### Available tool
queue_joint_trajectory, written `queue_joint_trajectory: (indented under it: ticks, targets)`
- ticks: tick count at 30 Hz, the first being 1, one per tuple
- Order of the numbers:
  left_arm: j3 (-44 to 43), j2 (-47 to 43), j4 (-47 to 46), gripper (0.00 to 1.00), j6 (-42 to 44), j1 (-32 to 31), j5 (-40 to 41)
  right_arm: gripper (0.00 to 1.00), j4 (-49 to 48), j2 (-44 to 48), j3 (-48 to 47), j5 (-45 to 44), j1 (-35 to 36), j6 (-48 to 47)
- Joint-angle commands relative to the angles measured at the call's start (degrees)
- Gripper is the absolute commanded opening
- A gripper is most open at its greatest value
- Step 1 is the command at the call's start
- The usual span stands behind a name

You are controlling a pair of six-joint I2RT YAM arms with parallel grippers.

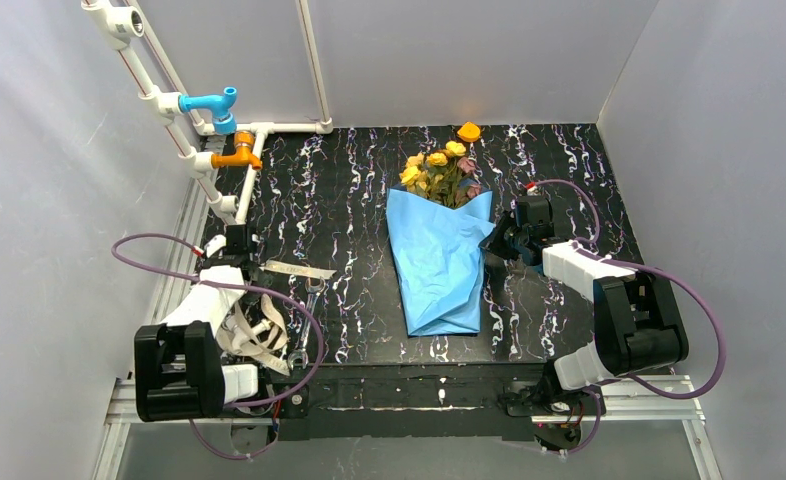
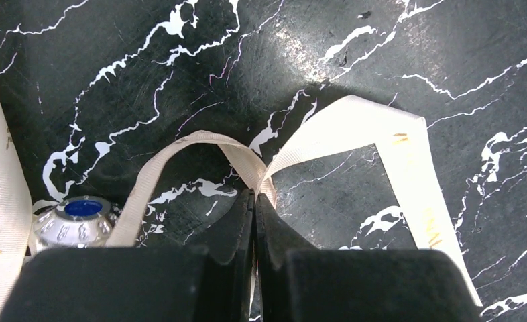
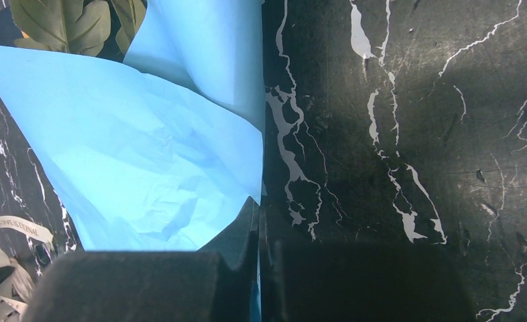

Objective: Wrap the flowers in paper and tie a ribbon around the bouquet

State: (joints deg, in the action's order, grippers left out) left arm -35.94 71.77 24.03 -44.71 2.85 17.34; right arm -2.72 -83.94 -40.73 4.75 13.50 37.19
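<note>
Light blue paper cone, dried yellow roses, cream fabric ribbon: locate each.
Light blue paper cone (image 1: 439,262): top view, creased middle.
Dried yellow roses (image 1: 437,159): top view, yellow heads.
Cream fabric ribbon (image 2: 344,127): left wrist view, raised fold.

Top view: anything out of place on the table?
One yellow flower head sits just past the bouquet, seemingly detached from the bunch. A wrench lies by the tangled ribbon, unrelated to wrapping.

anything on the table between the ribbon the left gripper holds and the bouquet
Only a wrench, lying flat just right of the ribbon pinched in the left gripper; nothing else lies before the bouquet.
</note>
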Motion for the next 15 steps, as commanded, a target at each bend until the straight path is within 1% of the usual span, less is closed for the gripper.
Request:
queue_joint_trajectory:
  ticks: [1,4,5,7,9,12,15]
  targets:
    - [-1.4,-3.8,2.0,0.0,1.7,0.0,0.4,0.01,0.7,0.6,-2.6,-0.1,-0.2,-0.9]
    - [-2.7,-6.4,-1.0,0.0,6.3,-1.8,-1.8,0.01,0.9,0.8,-3.5,-1.6,-0.3,-0.8]
    - [-3.2,-6.9,-2.5,0.0,8.0,-4.8,-1.9,0.01,1.0,0.6,-4.0,-1.8,-0.4,-0.7]
    - [-4.5,-7.2,-5.0,0.0,11.3,-8.7,-2.7,0.01,1.4,0.2,-5.2,-2.3,-0.8,-0.5]
    - [-6.1,-6.3,-6.1,0.0,13.7,-12.9,-2.8,0.01,2.2,-0.3,-6.6,-2.8,-1.4,-0.4]
    - [-8.4,-3.7,-7.8,0.0,16.0,-16.0,-5.9,0.01,2.6,-0.4,-8.4,-4.4,-2.2,-1.0]
    - [-9.9,-0.9,-8.2,0.0,16.7,-18.9,-6.2,0.01,5.2,-0.2,-10.0,-7.0,-4.1,-1.9]
